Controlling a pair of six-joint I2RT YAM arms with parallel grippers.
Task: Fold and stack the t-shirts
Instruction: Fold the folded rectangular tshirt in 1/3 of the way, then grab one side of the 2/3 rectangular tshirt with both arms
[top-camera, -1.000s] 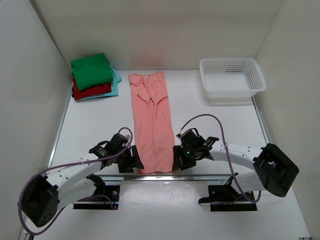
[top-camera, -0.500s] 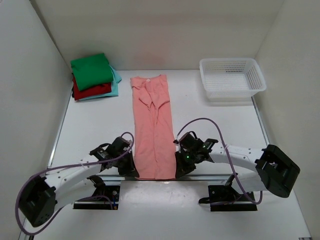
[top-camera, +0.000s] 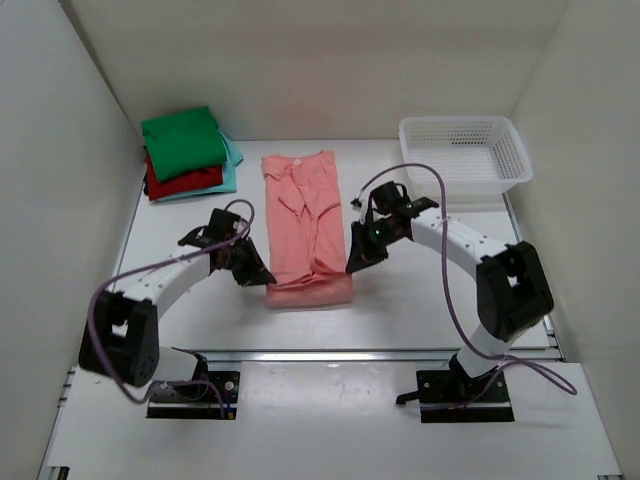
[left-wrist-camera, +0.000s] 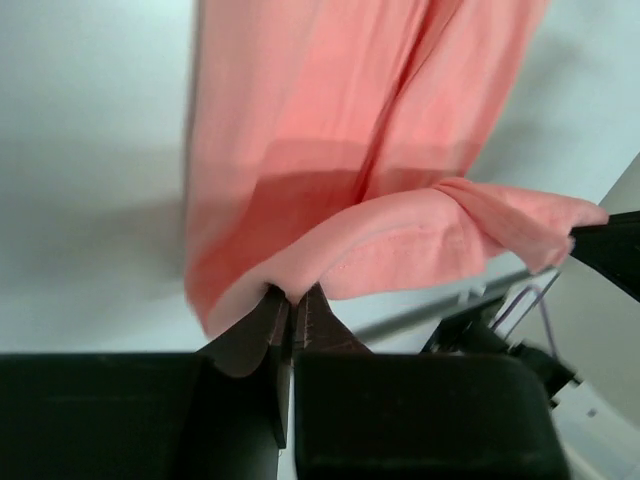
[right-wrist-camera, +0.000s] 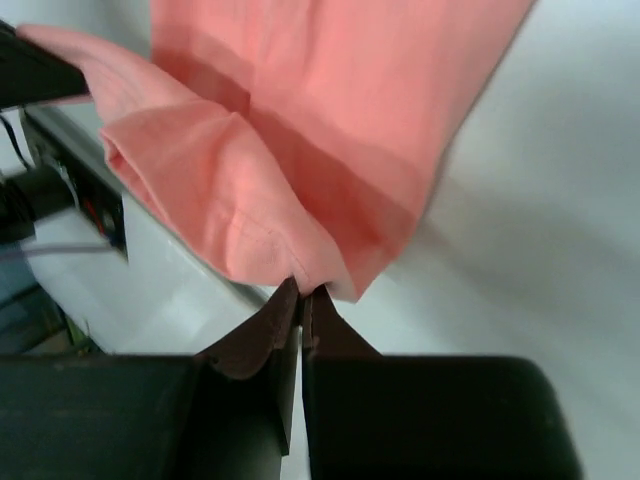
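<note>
Far-left stack (top-camera: 185, 155) is done, left gripper (top-camera: 260, 277) and right gripper (top-camera: 355, 263) both pinching the salmon-pink t-shirt (top-camera: 305, 215) mid-fold, stacking it still to go.

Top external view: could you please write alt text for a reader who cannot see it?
The left gripper and the right gripper are shut on the near hem of a salmon-pink t-shirt, lifting it over the cloth spread on the table. A stack of folded shirts sits far left, a white basket far right.
</note>
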